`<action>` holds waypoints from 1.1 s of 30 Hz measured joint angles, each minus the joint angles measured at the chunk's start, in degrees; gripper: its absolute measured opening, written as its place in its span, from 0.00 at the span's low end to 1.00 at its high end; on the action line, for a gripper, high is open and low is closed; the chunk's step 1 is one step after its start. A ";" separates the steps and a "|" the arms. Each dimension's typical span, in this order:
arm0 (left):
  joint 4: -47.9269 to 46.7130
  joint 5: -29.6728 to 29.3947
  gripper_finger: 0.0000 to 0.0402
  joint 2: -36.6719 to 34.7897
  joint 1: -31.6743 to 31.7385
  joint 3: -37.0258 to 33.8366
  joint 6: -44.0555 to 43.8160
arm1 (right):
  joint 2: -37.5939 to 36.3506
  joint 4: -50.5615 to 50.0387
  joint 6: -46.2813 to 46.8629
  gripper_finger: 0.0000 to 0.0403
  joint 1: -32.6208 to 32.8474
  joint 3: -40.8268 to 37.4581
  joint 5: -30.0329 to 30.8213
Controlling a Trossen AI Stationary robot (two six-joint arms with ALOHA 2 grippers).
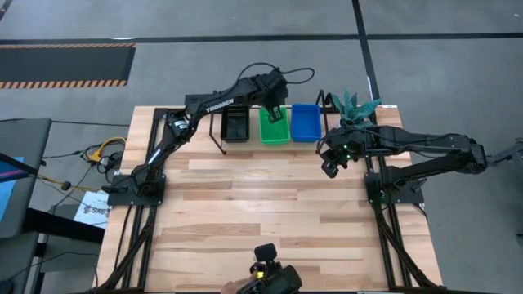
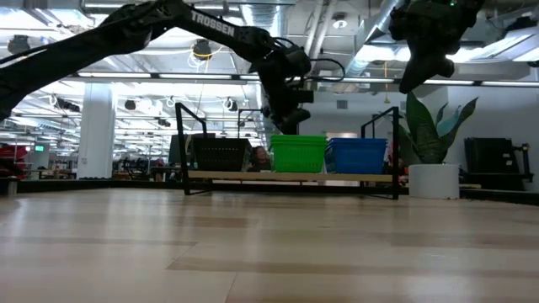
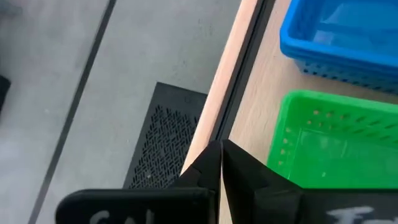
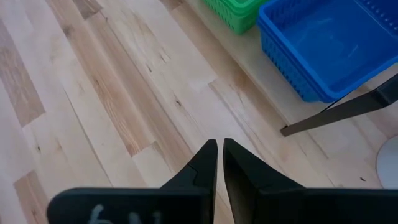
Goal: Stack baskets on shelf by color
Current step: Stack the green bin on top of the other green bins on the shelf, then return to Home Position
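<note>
The shelf stands at the table's far edge and carries three piles side by side: black baskets, green baskets and blue baskets. They rest on their bottoms on the plank. My left gripper hovers just above the far end of the green pile, fingers shut and pointing down. In its wrist view the fingertips stand over the plank's far edge, beside the green basket. My right gripper is raised above the table in front of the shelf's right end, shut and empty.
A plant in a white pot stands right of the shelf, close to my right arm. A black perforated surface shows beyond the plank's edge. The wooden tabletop lies bare in front of the shelf. Grey floor surrounds the table.
</note>
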 joint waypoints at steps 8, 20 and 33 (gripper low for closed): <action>0.20 4.90 0.01 -11.57 -0.09 0.97 -2.36 | -2.16 2.76 -2.43 0.13 -1.75 0.00 -0.43; 1.26 8.43 0.01 -32.76 -2.58 1.25 3.74 | -15.60 3.63 -6.18 0.13 -7.77 8.85 -0.36; -21.58 47.05 0.03 -40.89 5.28 0.85 -4.38 | -30.08 13.06 -15.33 0.13 -7.62 5.99 -4.91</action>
